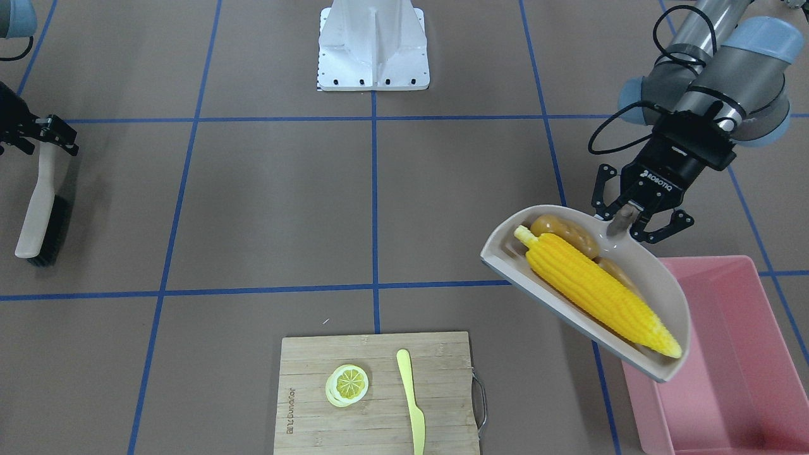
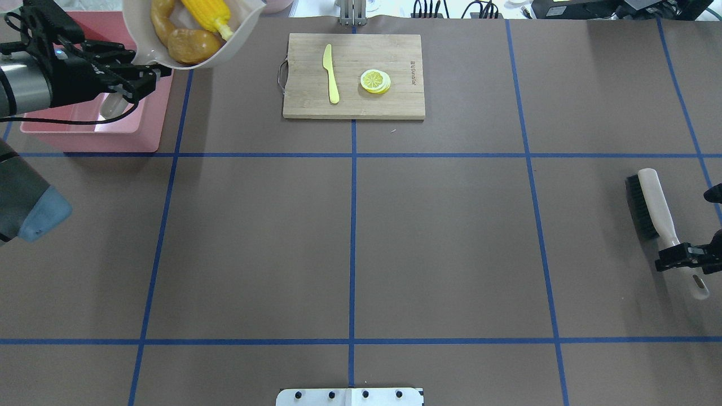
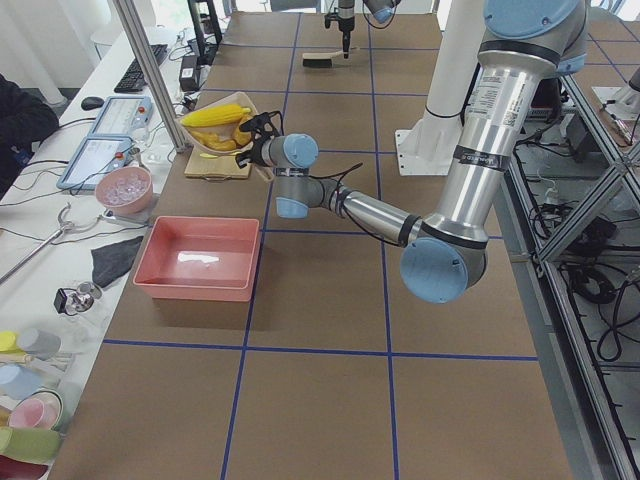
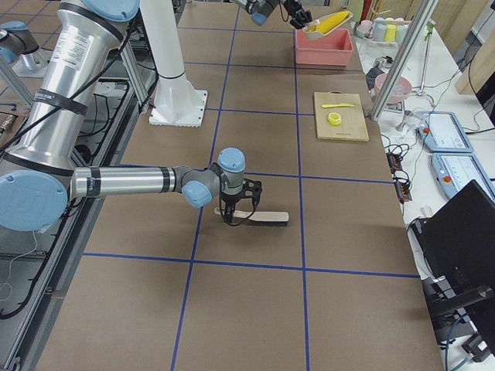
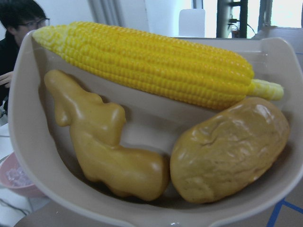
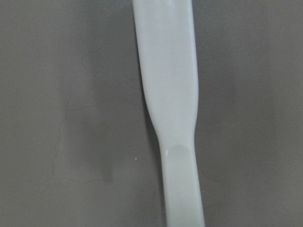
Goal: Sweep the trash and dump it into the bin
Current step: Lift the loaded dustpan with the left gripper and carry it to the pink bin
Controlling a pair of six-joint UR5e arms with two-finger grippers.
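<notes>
I see left gripper (image 1: 634,221) clamped on loaded dustpan (image 1: 658,278) near bin (image 1: 746,354); right gripper (image 2: 683,257) straddles brush (image 2: 654,203), grip unclear

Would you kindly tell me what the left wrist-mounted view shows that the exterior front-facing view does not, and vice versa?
Only the wrist view: the whole ginger root, and a person behind the dustpan. Only the front-facing view: the left gripper shut on the dustpan's handle, the pink bin, the brush, the cutting board with lemon slice and knife. Both: the corn cob and potato lying in the dustpan.
</notes>
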